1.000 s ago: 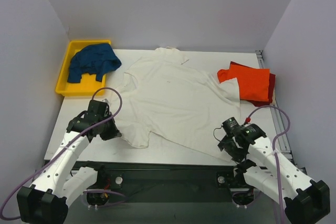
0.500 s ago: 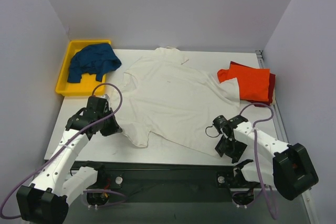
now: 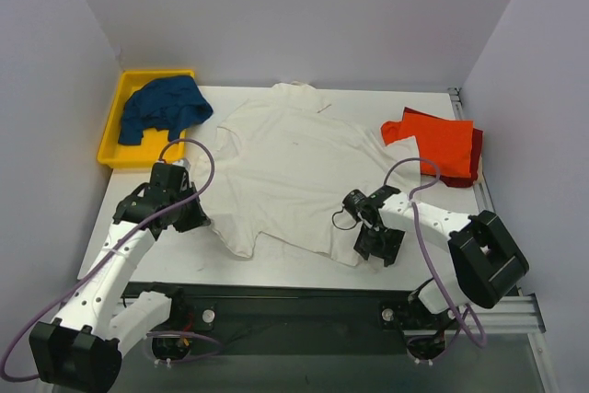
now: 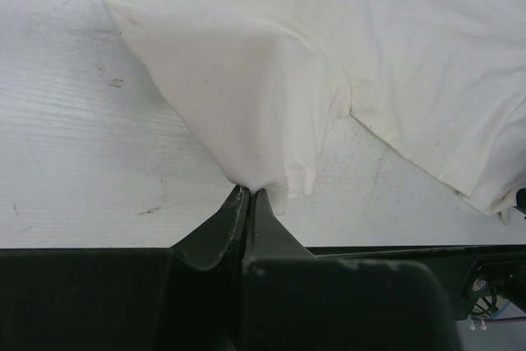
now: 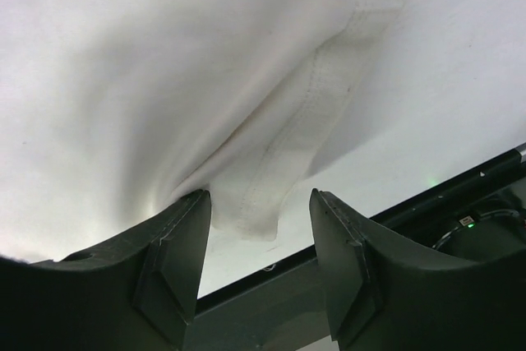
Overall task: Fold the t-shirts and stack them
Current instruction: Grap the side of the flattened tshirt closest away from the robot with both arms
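The off-white t-shirt [image 3: 294, 167] lies spread flat ahead of both grippers, its collar at the far end and its long axis running away from them. Your left gripper [image 4: 246, 196] is clamped on the shirt's near-left edge. Your right gripper [image 5: 259, 196] stands half-wide, and the near-right hem corner [image 5: 251, 215] sits between its jaws, not yet pinched. Close there next.

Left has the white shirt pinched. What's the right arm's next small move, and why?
Probably close the right gripper on the off-white t-shirt at its stitched hem. Its jaws stand open with that hem's corner lying between them, unclamped, while the left gripper is shut on the shirt's other near edge. Both grips look needed before lifting to fold.
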{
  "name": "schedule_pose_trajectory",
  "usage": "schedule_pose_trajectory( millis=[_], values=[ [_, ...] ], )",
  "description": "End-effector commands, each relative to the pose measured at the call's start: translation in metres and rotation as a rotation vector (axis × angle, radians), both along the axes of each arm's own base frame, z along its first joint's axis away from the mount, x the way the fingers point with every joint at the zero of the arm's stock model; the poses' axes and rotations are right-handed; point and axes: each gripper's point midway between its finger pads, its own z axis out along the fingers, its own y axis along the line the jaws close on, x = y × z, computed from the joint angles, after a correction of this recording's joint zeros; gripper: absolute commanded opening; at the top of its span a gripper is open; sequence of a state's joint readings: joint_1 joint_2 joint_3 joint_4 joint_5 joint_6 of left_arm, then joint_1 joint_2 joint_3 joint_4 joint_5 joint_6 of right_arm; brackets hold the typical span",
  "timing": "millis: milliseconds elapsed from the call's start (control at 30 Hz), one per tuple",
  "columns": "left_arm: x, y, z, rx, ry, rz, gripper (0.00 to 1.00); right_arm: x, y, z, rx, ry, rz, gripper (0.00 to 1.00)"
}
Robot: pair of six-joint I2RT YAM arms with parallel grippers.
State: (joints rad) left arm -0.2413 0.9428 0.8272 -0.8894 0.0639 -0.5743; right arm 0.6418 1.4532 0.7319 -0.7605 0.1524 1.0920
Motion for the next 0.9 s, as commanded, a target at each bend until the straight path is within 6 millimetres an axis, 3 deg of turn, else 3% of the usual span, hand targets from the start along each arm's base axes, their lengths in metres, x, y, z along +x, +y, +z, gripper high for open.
schedule_pose_trajectory(
  millis=[0,167,367,500,633,867],
  values=[
    [0.011,0.001,0.016,0.006,-0.058,-0.007,0.00,0.001,-0.003,0.008,-0.009,-0.043,-0.012,0.51],
    [0.011,0.001,0.016,0.009,-0.059,-0.012,0.00,-0.012,-0.002,0.015,0.065,-0.089,-0.057,0.43],
    [0.011,0.001,0.016,0.015,-0.057,-0.022,0.00,-0.031,-0.001,0.016,0.080,-0.100,-0.055,0.41],
    [0.010,-0.002,0.015,0.015,-0.049,-0.038,0.00,-0.044,-0.011,0.022,0.020,-0.098,-0.078,0.41],
    [0.008,-0.005,0.011,0.016,-0.037,-0.051,0.00,-0.060,-0.026,0.013,-0.017,-0.081,-0.127,0.40],
    [0.009,-0.010,0.008,0.025,-0.026,-0.085,0.00,-0.048,-0.024,0.008,-0.036,-0.119,-0.128,0.39]
  ],
)
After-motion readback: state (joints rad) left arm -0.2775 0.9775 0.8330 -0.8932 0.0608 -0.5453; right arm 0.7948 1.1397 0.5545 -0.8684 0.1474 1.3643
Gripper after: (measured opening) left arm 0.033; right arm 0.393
